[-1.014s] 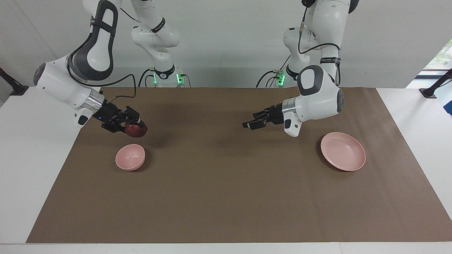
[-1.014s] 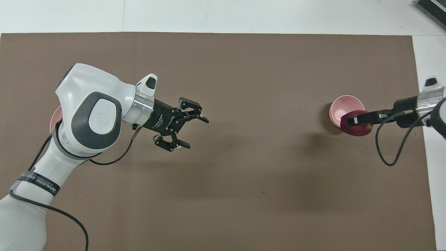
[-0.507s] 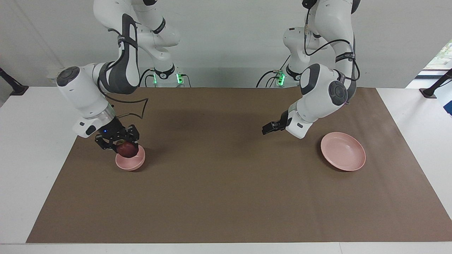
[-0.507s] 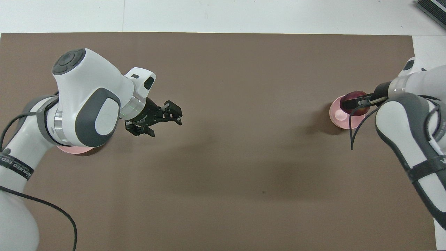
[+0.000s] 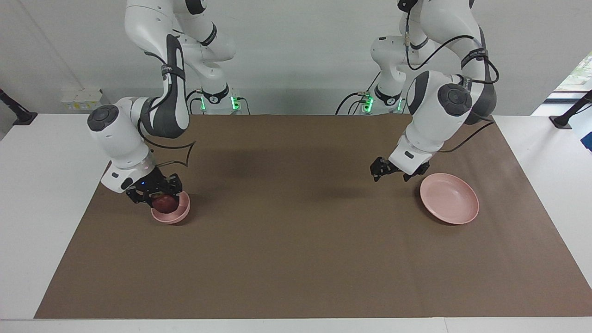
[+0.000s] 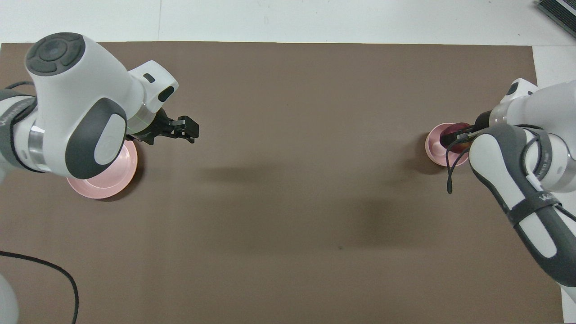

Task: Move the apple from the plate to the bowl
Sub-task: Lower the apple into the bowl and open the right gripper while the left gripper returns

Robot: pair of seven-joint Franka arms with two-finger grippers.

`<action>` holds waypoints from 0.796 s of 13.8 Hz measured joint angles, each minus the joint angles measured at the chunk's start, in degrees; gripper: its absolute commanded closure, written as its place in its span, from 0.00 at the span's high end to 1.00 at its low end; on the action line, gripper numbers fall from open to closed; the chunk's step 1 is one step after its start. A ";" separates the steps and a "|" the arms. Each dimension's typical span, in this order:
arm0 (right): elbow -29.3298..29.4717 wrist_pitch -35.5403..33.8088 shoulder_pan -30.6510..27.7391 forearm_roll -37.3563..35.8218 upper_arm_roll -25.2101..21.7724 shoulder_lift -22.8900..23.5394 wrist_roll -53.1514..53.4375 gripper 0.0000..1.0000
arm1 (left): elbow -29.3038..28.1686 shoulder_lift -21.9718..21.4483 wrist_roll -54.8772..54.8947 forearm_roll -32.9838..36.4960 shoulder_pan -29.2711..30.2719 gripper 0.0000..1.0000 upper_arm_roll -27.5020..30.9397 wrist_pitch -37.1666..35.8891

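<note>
The dark red apple [image 5: 163, 202] is held just above the small pink bowl [image 5: 177, 212] toward the right arm's end of the table. My right gripper [image 5: 157, 198] reaches down over the bowl and is shut on the apple. In the overhead view the apple [image 6: 458, 140] shows over the bowl's rim in the right gripper [image 6: 455, 137]. The wide pink plate [image 5: 449, 198] lies bare toward the left arm's end. My left gripper [image 5: 378, 169] hangs above the mat beside the plate, holding nothing. In the overhead view the left arm covers part of the plate [image 6: 101, 180], and the left gripper [image 6: 188, 130] shows beside it.
A brown mat [image 5: 296, 249] covers the table, with white tabletop [image 5: 41, 194] around it. The right arm's cable [image 6: 450, 173] hangs beside the bowl.
My right gripper has lowered the apple toward the bowl. My left gripper has drawn back from the table's middle toward the plate and turned downward.
</note>
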 measured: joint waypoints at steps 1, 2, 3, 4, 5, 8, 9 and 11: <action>-0.01 0.14 0.00 0.00 0.00 0.35 0.26 0.00 | 0.95 -0.23 2.78 0.81 0.65 1.00 0.62 -0.54; -0.02 0.23 0.00 0.00 0.00 0.74 0.48 0.00 | 1.88 -0.71 5.71 1.14 0.61 1.00 2.44 -1.59; -0.09 0.25 0.00 0.00 0.00 1.12 0.62 0.00 | 2.44 -1.35 8.57 1.15 -0.02 1.00 5.13 -2.41; -0.23 0.43 0.00 0.00 0.00 1.53 0.69 0.00 | 2.84 -2.13 11.02 1.15 -1.58 1.00 8.70 -3.22; -0.51 1.22 0.00 0.00 0.00 1.96 0.70 0.00 | 3.04 -3.11 12.63 1.15 -3.78 1.00 12.60 -4.23; -1.05 2.36 0.00 0.00 0.01 2.82 0.70 0.45 | 3.12 -6.47 13.68 1.14 -7.32 1.00 17.61 -8.47; -1.07 2.37 0.00 0.00 0.01 2.84 0.71 0.72 | 3.13 -7.34 13.68 1.14 -7.53 1.00 17.67 -9.71; -1.07 2.37 -0.01 0.00 0.01 2.83 0.76 1.00 | 3.16 -9.09 13.68 1.14 -7.61 1.00 17.73 -12.68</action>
